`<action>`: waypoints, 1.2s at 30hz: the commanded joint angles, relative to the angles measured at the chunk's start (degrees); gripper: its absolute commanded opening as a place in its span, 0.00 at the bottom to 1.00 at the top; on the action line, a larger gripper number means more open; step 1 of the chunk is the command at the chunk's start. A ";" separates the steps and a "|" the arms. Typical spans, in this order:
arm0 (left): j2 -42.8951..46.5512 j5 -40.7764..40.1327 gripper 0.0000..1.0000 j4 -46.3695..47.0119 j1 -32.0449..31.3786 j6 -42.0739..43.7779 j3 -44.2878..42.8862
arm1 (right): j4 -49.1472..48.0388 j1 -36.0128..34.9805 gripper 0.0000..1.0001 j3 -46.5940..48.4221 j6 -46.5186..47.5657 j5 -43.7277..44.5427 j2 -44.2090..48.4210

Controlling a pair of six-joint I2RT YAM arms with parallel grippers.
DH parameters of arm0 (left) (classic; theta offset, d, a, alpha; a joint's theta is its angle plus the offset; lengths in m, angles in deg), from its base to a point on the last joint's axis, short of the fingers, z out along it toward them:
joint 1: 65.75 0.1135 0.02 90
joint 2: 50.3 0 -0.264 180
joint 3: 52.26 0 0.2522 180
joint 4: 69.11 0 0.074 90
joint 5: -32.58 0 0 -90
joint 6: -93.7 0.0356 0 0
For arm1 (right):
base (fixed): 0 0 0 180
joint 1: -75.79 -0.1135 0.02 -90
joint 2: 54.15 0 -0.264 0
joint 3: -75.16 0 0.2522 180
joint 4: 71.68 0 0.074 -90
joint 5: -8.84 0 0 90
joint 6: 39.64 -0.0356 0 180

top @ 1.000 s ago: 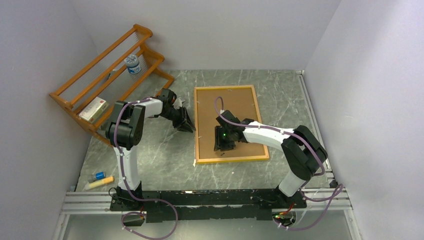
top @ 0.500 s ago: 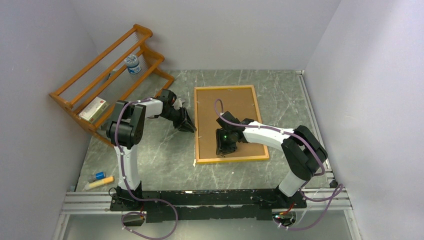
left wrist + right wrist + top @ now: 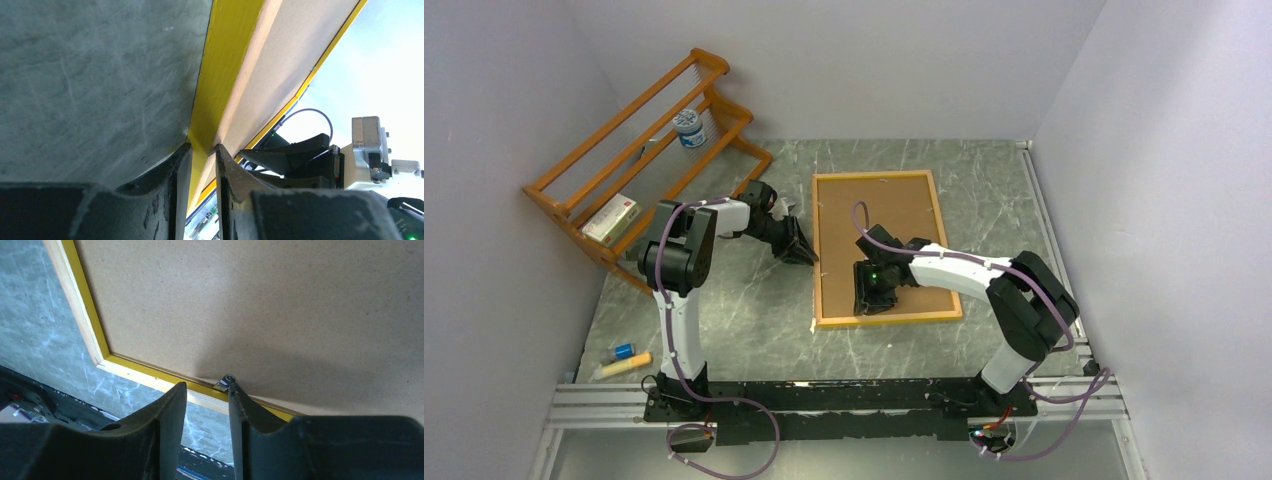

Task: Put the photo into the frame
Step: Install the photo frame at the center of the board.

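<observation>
Hardboard backing (image 3: pixel 280 305) faces up, so the frame (image 3: pixel 86 300) lies face-down on the counter (image 3: pixel 744 310); photo's out of sight. Your right tool (image 3: pixel 205 390) sits narrow and empty by the near rail's metal tab (image 3: pixel 226 381); left tool (image 3: pixel 201 147) pinches the left rail. Looks stiff and light, so grab the rails.

A grey-green marbled table (image 3: pixel 754 320) carries a frame (image 3: pixel 894 215) lying flat, back side up. A wooden rack (image 3: pixel 707 63) stands left of the frame and farther back; a blue-capped tube (image 3: pixel 622 352) and a yellow stick (image 3: pixel 624 366) lie left of it, nearer.
</observation>
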 commanded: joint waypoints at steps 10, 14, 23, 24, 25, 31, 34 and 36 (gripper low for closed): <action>1.67 -2.66 0.54 0.92 -0.30 2.23 0.60 | -1.18 2.37 0.52 7.69 -5.28 19.70 8.84; 2.95 -4.23 0.64 -0.75 -0.22 4.66 -0.82 | -7.99 8.66 0.53 10.82 -6.42 19.72 6.82; 1.14 -3.81 0.57 -3.02 -0.22 6.20 -3.10 | -19.43 18.87 0.53 23.70 -10.36 18.07 -8.44; 0.87 -3.85 0.57 -3.06 -0.26 6.27 -3.12 | -19.83 19.48 0.53 25.38 -10.75 18.26 -10.24; 0.67 -3.66 0.56 -2.93 -0.27 6.43 -3.02 | -20.61 20.25 0.53 26.73 -10.95 18.20 -11.77; 0.21 -3.55 0.52 -1.40 -0.31 7.86 -2.60 | -24.85 23.63 0.52 34.70 -10.86 16.56 -22.33; -1.07 -4.05 0.50 -2.64 -0.30 8.94 -3.74 | -26.30 24.67 0.51 39.51 -10.54 14.69 -28.14; -1.90 -3.89 0.49 -3.37 -0.26 9.86 -4.30 | -27.73 25.25 0.51 41.78 -10.38 13.78 -31.22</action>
